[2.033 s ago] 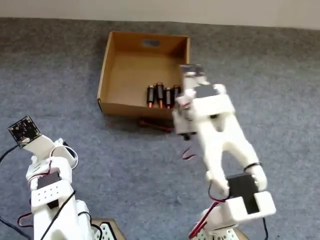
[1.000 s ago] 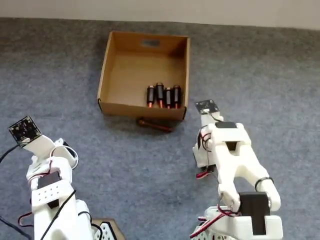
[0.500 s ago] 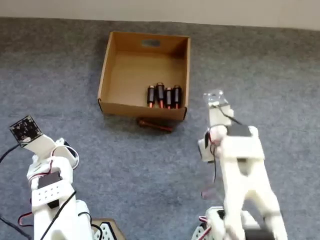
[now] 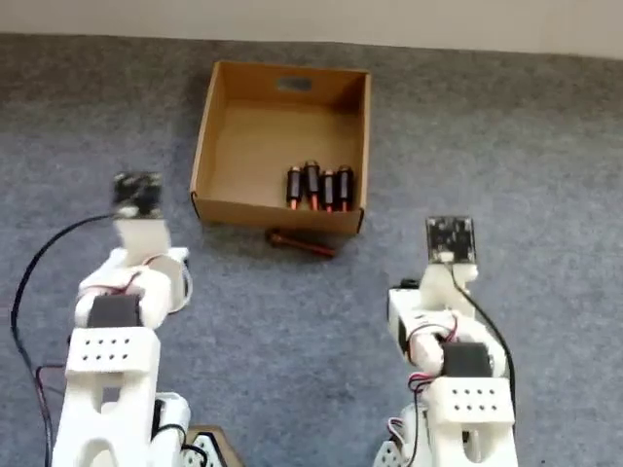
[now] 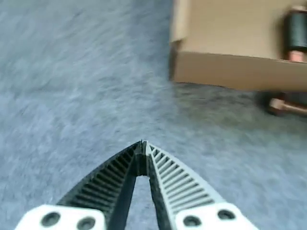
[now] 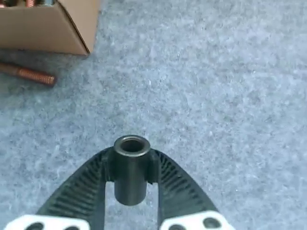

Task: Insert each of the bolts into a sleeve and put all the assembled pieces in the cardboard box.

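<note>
- Sleeve [image 6: 129,184], a short black tube, stands clamped between the jaws of the right gripper [image 6: 130,155], with its open end turned toward the wrist camera.
- The left gripper [image 5: 142,146] is pinched closed on nothing, jaws meeting at the tip. It is over the grey carpet [image 4: 545,146], near the near-left corner of the cardboard box [image 4: 206,146].
- The box sits in the upper middle of the high view. Four assembled pieces [image 4: 317,187] lie side by side on its floor, against the near wall and toward the right.
- One copper-coloured bolt [image 4: 302,242] lies loose on the carpet just outside that near wall, a little below the box in the high view.
- The step in hand, as I judge it, is the last pairing: the sleeve is picked up and the bolt is not yet fetched.
- The next move likely calls for the left gripper to open, grip the bolt away from its threaded end, and line that end up with the sleeve's bore. The bolt lies close to the box wall, so room on that side is tight.
- No writing can be read. A dark patch [image 4: 292,85] on the box's far inner wall is too small to make out.
</note>
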Motion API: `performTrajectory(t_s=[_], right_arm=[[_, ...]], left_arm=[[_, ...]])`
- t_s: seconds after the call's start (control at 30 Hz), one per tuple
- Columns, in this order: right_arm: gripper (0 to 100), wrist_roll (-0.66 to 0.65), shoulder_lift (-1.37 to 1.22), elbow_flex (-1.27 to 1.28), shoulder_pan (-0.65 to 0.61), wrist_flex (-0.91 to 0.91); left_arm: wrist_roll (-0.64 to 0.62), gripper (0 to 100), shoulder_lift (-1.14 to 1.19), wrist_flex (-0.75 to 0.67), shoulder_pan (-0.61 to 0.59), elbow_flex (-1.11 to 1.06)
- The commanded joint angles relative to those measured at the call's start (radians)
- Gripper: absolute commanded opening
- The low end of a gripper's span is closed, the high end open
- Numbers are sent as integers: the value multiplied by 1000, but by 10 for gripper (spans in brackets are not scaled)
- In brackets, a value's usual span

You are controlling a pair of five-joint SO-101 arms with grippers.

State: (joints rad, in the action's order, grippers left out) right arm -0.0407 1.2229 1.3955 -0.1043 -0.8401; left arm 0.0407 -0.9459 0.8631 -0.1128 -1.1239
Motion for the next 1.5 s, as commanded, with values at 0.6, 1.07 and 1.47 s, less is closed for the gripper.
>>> performTrajectory(t_s=[0.6, 1.07, 1.47], right_arm=[[6, 14, 134, 107, 4, 45], [6, 14, 134, 107, 4, 45], [6, 14, 133, 107, 4, 45]], left_arm=[[-84, 189, 567, 213, 285, 510], [-367, 189, 924, 94, 331, 677], [-502, 189, 1061, -110, 453, 679]])
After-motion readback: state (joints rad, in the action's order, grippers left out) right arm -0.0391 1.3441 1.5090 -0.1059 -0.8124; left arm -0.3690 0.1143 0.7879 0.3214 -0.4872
